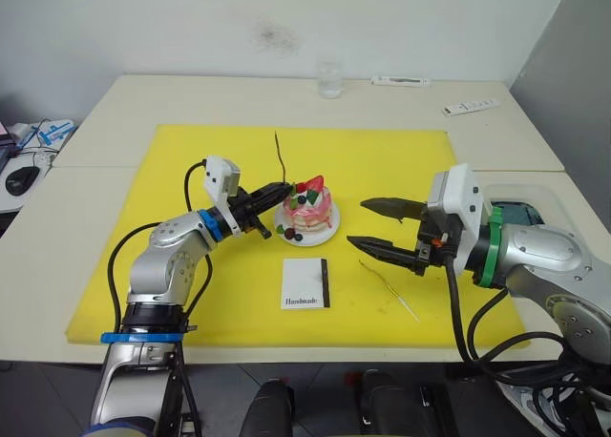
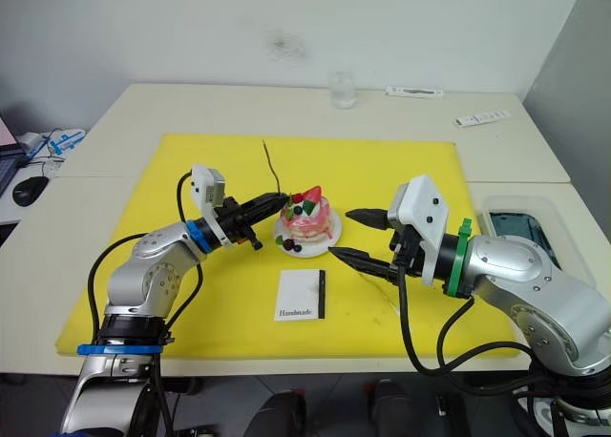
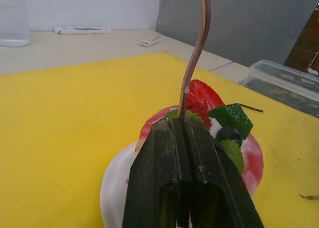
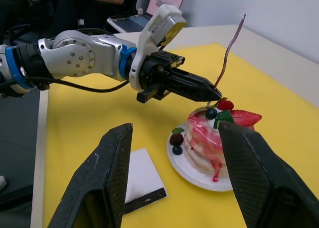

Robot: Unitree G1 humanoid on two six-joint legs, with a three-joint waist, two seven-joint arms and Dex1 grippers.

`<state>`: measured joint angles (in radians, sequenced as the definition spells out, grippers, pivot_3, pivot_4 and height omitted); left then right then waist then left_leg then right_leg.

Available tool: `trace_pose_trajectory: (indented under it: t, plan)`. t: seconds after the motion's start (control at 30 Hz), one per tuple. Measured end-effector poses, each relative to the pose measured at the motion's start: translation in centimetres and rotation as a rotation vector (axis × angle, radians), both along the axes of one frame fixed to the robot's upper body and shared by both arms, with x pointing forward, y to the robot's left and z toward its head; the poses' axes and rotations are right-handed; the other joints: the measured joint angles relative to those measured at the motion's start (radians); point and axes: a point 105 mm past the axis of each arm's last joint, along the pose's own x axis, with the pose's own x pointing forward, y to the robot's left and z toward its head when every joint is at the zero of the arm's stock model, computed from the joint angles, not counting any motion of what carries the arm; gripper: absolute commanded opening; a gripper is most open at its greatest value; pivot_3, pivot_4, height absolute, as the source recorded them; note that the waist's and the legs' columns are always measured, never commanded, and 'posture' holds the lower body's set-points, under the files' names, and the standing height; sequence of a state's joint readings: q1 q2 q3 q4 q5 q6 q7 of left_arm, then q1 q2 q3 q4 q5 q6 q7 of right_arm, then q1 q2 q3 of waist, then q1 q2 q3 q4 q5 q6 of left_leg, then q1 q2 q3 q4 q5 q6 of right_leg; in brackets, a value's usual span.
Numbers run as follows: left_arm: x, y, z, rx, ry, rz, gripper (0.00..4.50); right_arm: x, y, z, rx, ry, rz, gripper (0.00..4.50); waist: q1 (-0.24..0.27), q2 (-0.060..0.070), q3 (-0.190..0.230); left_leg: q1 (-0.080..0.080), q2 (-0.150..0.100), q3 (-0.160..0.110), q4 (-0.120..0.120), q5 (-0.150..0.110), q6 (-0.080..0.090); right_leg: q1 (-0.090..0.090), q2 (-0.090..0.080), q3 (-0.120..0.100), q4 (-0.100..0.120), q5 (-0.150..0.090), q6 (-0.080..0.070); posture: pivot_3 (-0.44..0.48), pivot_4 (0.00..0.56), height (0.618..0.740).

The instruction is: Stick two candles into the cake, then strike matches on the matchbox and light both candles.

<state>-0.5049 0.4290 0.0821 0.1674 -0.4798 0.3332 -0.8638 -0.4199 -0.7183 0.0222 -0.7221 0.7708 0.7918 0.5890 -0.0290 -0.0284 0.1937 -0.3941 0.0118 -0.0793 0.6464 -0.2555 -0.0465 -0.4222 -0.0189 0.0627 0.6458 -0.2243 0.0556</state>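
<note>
"Handmade" matchbox (image 1: pixel 305 284); left hand (image 1: pixel 280 193) clenched on candle (image 1: pixel 280 160), right hand (image 1: pixel 375 224) released.

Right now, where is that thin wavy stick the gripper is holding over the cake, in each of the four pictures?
Left eye view: the candle rises from the left gripper, just left of the cake.
Right eye view: the same, left of the cake's top.
Left wrist view: it climbs from the shut fingers, before the strawberry.
Right wrist view: it stands above the cake.
Shared landmark: the cake.
</note>
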Motion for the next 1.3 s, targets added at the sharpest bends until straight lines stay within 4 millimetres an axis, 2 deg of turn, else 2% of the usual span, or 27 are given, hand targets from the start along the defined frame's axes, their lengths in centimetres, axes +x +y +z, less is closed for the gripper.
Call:
trace_pose_trajectory:
  t: [0.43,0.73,1.0,1.13,1.23,1.3]
  plan:
    - [-0.1,-0.1,-0.7,-0.019,-0.002,0.012,0.00,0.0,0.2,0.1,0.012,0.000,0.005,2.82,0.000,0.000,0.000,0.001,0.000,0.000,0.000,0.000,0.000,0.001,0.000,0.000,0.000,0.000,0.000,0.000,0.150,0.740]
    - [0.1,0.7,-0.7,-0.014,0.027,0.049,2.75,0.0,0.2,0.1,0.012,0.002,0.004,2.87,0.000,0.000,0.000,0.001,0.000,0.000,0.000,0.000,0.000,0.001,0.000,0.000,0.001,0.000,0.000,0.000,0.150,0.740]
    - [-0.8,2.6,2.1,0.011,-0.032,0.109,2.75,0.1,0.1,0.2,0.022,-0.002,-0.007,2.87,-0.001,0.000,0.000,0.002,0.000,0.000,0.000,0.000,0.000,0.001,0.000,0.000,0.001,0.001,-0.002,0.000,0.150,0.740]
    - [-2.1,3.9,3.6,0.071,-0.063,0.118,2.75,0.5,-0.8,0.7,0.038,-0.017,-0.055,2.87,-0.002,0.000,0.000,0.002,0.000,0.000,0.000,0.000,0.000,0.001,0.000,0.000,0.001,0.000,0.000,0.000,0.150,0.740]
    - [-5.1,4.6,3.8,0.203,-0.029,0.013,2.75,0.4,-3.3,-0.1,0.004,0.007,-0.145,2.87,-0.003,0.000,0.000,0.001,0.000,0.001,-0.001,0.000,0.000,0.000,-0.001,0.000,0.001,-0.001,-0.002,0.000,0.150,0.740]
    - [-7.1,4.0,3.5,0.280,-0.019,-0.074,2.92,0.0,-4.4,-0.8,-0.034,0.029,-0.167,2.87,-0.001,0.000,0.000,0.001,0.000,0.001,-0.001,0.000,0.000,0.000,-0.001,0.000,0.000,-0.001,-0.001,0.000,0.150,0.740]
